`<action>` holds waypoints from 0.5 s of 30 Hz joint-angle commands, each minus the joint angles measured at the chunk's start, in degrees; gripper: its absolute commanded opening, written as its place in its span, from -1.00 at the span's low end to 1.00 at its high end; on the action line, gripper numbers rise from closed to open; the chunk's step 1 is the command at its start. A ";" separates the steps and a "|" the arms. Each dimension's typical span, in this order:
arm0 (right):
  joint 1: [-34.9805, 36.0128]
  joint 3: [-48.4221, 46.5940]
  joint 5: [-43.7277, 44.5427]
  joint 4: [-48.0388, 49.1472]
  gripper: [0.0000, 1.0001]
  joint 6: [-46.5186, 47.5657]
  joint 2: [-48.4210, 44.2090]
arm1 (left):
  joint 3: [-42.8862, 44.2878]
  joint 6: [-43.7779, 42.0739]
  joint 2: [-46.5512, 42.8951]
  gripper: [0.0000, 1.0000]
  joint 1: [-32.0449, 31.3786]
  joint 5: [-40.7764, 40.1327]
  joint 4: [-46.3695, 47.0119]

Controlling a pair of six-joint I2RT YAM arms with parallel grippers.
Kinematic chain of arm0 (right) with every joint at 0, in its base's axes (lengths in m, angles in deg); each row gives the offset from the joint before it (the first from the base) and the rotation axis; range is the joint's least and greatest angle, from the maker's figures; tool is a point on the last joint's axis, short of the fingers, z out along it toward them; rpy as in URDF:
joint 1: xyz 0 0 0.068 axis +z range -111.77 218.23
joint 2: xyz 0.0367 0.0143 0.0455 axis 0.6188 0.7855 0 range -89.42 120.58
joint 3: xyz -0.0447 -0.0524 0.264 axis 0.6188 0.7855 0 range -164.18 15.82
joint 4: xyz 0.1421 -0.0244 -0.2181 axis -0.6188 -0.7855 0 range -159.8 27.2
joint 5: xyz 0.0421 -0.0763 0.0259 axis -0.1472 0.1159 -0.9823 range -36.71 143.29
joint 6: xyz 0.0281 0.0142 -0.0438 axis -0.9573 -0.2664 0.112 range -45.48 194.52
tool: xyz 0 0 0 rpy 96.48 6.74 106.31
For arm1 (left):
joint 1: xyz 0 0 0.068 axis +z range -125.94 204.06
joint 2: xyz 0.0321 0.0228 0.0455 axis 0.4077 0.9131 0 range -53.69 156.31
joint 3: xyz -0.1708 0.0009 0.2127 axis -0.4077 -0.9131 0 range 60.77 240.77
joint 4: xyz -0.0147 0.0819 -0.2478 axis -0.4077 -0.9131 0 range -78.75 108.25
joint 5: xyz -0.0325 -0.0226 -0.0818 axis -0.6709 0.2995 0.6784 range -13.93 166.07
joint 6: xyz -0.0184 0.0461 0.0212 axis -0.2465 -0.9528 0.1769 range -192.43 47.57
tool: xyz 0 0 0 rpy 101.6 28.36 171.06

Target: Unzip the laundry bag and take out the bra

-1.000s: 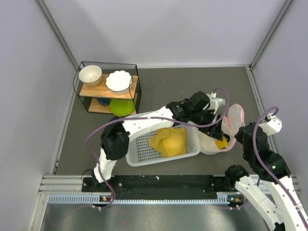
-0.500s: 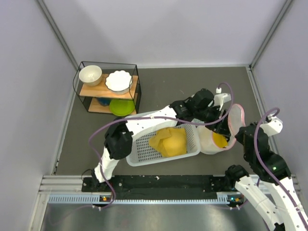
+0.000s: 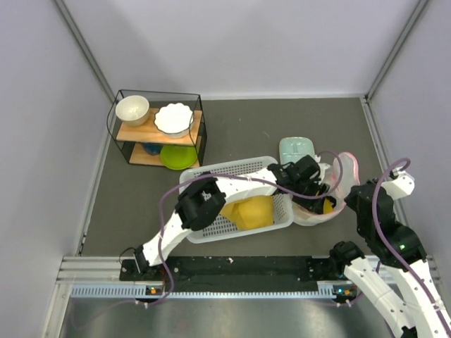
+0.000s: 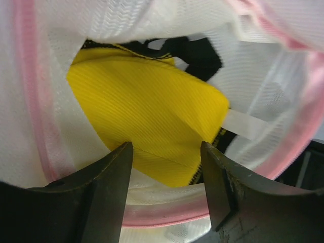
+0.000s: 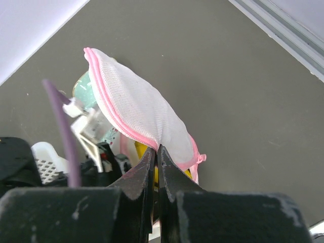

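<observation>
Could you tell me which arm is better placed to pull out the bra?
Left. The left gripper is open inside the laundry bag at the bra, while the right gripper is shut on the bag's flap, holding it up.

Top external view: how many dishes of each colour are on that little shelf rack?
White: 2 (bowl, fluted dish)
Green: 1 (plate)
Blue: 1 (half-hidden dish)
Total: 4

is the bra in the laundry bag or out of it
In. Left wrist view looks through the open pink rim of the laundry bag at the yellow bra inside, the left gripper open before it.
</observation>
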 commanded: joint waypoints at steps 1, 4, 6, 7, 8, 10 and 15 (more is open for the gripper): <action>-0.15 -2.34 1.28 0.63 -1.00 0.83 -0.05 | 4.89 -4.13 2.49 0.22 -2.54 -6.27 -2.14; -0.15 -2.42 1.10 0.63 -1.00 1.00 0.04 | 6.21 -6.42 4.25 0.25 -4.12 -10.76 -3.03; -0.15 -2.51 1.01 0.63 -1.00 1.09 -0.05 | 6.66 -6.51 5.47 0.35 -4.56 -11.64 -3.03; -0.15 -2.60 1.01 0.63 -1.00 1.18 -0.05 | 7.09 -6.51 5.74 0.43 -4.65 -11.82 -2.94; -0.15 -2.77 1.01 0.63 -1.00 1.27 -0.05 | 7.27 -6.60 6.10 0.46 -4.83 -12.34 -2.94; -0.15 -2.86 0.93 0.54 -1.00 1.27 0.13 | 7.45 -6.77 6.97 0.49 -5.18 -15.93 -2.94; -0.24 -3.13 0.40 0.63 -1.00 0.65 0.48 | 8.42 -6.86 9.69 0.30 -6.59 -22.10 -3.12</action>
